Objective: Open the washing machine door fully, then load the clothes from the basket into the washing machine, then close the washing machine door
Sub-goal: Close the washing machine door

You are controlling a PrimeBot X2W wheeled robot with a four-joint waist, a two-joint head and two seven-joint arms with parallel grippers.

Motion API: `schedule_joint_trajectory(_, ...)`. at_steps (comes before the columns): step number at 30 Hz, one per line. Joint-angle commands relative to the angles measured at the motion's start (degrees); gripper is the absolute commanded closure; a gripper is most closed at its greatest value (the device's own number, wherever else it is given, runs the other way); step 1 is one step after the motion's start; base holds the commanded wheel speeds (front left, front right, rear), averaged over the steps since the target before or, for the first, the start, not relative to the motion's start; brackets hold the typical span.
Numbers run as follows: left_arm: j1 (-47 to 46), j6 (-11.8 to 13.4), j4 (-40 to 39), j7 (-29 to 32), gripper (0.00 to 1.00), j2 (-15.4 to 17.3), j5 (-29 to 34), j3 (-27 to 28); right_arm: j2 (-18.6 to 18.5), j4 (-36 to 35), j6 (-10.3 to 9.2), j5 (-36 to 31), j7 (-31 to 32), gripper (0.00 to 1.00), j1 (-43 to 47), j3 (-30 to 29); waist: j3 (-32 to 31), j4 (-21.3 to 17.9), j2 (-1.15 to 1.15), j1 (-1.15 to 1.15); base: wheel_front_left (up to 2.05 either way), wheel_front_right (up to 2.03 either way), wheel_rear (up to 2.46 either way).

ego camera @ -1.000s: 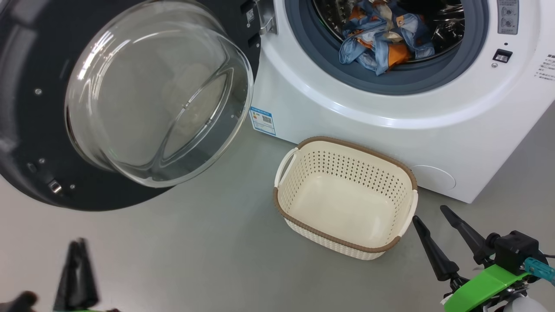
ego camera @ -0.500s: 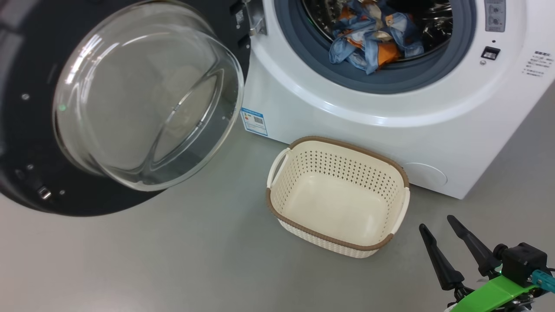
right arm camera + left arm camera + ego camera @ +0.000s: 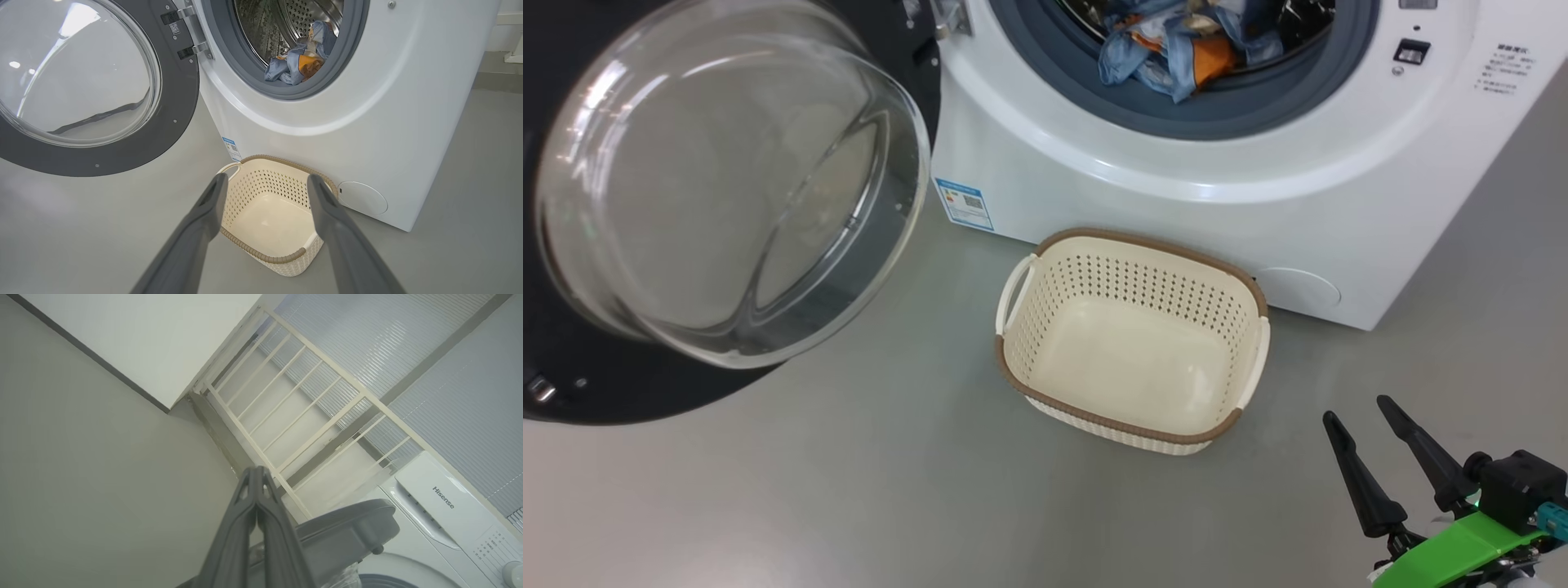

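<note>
While door (image 3: 727,188) stands open, clothes (image 3: 1176,53) in washer (image 3: 1143,196), basket (image 3: 1127,286) on floor (image 3: 849,490) before it

The floor (image 3: 849,490) is smooth, pale grey and even in tone, with a faint sheen. 2 things stand directly on it. The washing machine (image 3: 1094,212), a white box, sits flat on its base at the far side. The basket (image 3: 1143,282) stands upright just in front of the machine's lower front, its long brown-rimmed far side close to the white panel; whether they touch cannot be told. The basket's bare cream bottom shows. Bare grey floor lies around the basket's other 3 sides.
</note>
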Motion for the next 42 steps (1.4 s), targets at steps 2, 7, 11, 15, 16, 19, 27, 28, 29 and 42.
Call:
schedule_joint_trajectory(2, -3.9, -0.2, 2.3, 4.4, 1.00, 5.9, -3.5, 1.4, -1.0, -1.4, 0.17, -0.6, -0.7, 0.00, -1.1, 1.0, 1.0, -1.0, 0.00, 0.00, 0.00, 0.00, 0.00)
schedule_joint_trajectory(7, -6.1, -0.2, 7.9, 14.2, 1.00, 8.6, -8.2, -0.4, -1.4, -1.4, 0.17, -0.7, -0.7, 0.00, -1.6, 0.8, 2.0, -1.8, 0.00, 0.00, 0.00, 0.00, 0.00)
schedule_joint_trajectory(11, -7.3, -0.2, 10.7, 18.9, 1.00, 10.0, -9.3, -1.8, -1.5, -1.6, 0.17, -0.7, -0.7, 0.00, -1.7, 0.4, 2.6, -2.1, 0.00, 0.00, 0.00, 0.00, 0.00)
schedule_joint_trajectory(15, -7.6, -0.2, 11.8, 22.4, 1.00, 10.1, -9.8, -3.5, -1.2, -1.7, 0.17, -0.9, -0.7, 0.00, -1.5, 0.1, 2.6, -2.0, 0.00, 0.00, 0.00, 0.00, 0.00)
schedule_joint_trajectory(16, -7.6, -0.2, 11.9, 23.0, 1.00, 10.1, -9.9, -3.8, -1.1, -1.7, 0.17, -1.0, -0.7, 0.00, -1.4, 0.1, 2.5, -2.0, 0.00, 0.00, 0.00, 0.00, 0.00)
schedule_joint_trajectory(19, -7.3, -0.2, 11.8, 25.3, 1.00, 9.9, -10.4, -4.7, -0.9, -1.6, 0.17, -1.0, -0.7, 0.00, -1.3, 0.2, 2.2, -2.0, 0.00, 0.00, 0.00, 0.00, 0.00)
schedule_joint_trajectory(27, -5.3, -0.2, 8.9, 31.0, 1.00, 9.6, -11.4, -6.9, -0.3, -1.3, 0.17, -0.9, -0.7, 0.00, -0.8, 0.2, 0.7, -2.0, 0.00, 0.00, 0.00, 0.00, 0.00)
schedule_joint_trajectory(28, -4.9, -0.2, 8.4, 31.6, 1.00, 9.6, -11.6, -7.1, -0.3, -1.2, 0.17, -0.9, -0.7, 0.00, -0.7, 0.2, 0.5, -1.9, 0.00, 0.00, 0.00, 0.00, 0.00)
schedule_joint_trajectory(29, -4.6, -0.2, 7.9, 32.4, 1.00, 9.5, -11.9, -7.3, -0.2, -1.2, 0.17, -0.9, -0.7, 0.00, -0.5, 0.3, 0.2, -1.9, 0.00, 0.00, 0.00, 0.00, 0.00)
schedule_joint_trajectory(42, 0.4, -0.2, -0.6, 41.2, 1.00, 8.6, -14.2, -10.2, 1.3, -1.1, 0.17, -0.9, -0.7, 0.00, 0.8, 0.3, -2.2, -1.9, 0.00, 0.00, 0.00, 0.00, 0.00)
